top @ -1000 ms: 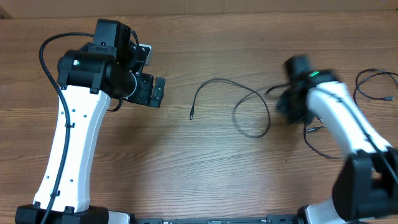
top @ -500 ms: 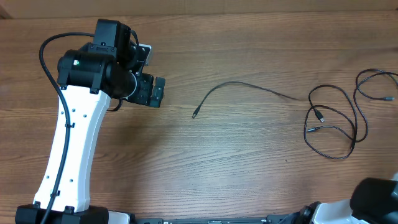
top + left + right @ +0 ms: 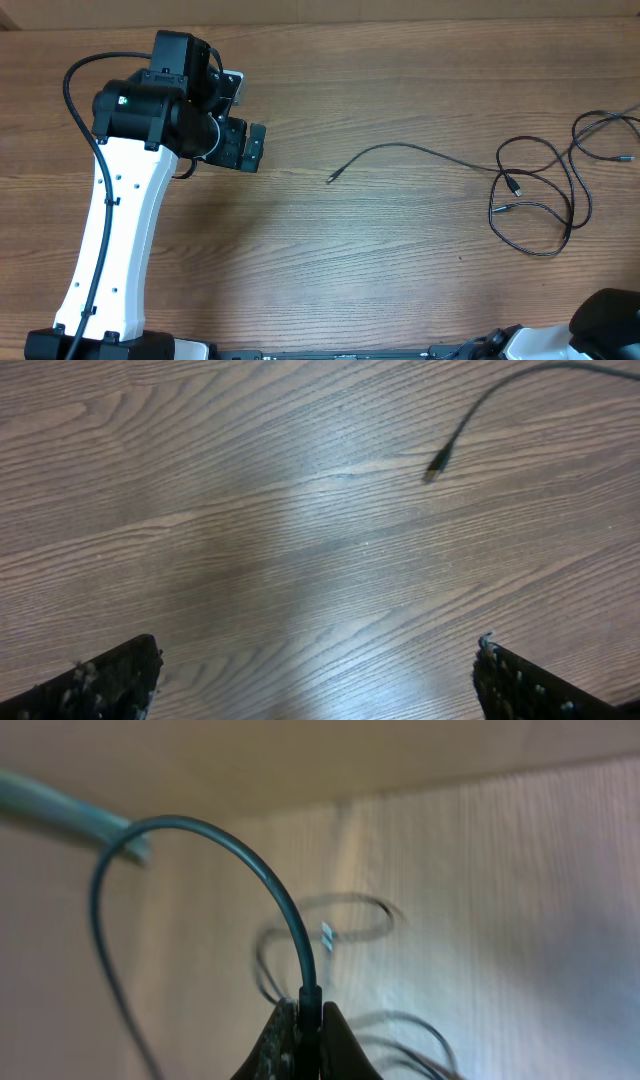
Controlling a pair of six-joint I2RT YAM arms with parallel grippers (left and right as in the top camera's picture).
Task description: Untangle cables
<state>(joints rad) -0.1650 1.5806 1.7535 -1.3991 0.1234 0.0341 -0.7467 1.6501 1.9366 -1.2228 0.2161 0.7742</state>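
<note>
Several loose loops of thin black cables [image 3: 530, 205] at 3 o'clock on the wooden table [image 3: 380, 280], overlapping one another, with one strand trailing toward the centre and ending in a small plug [image 3: 330, 181] flat on the wood, well apart from both arms. At 9 o'clock, left gripper [image 3: 245, 118] spread wide above bare wood and touching nothing, that plug at about 1 o'clock in its wrist view. Right gripper [image 3: 305, 1032] pressed together, pinching a dark cord [image 3: 270, 890] arcing up and leftward from its tips, itself outside the overhead view.
</note>
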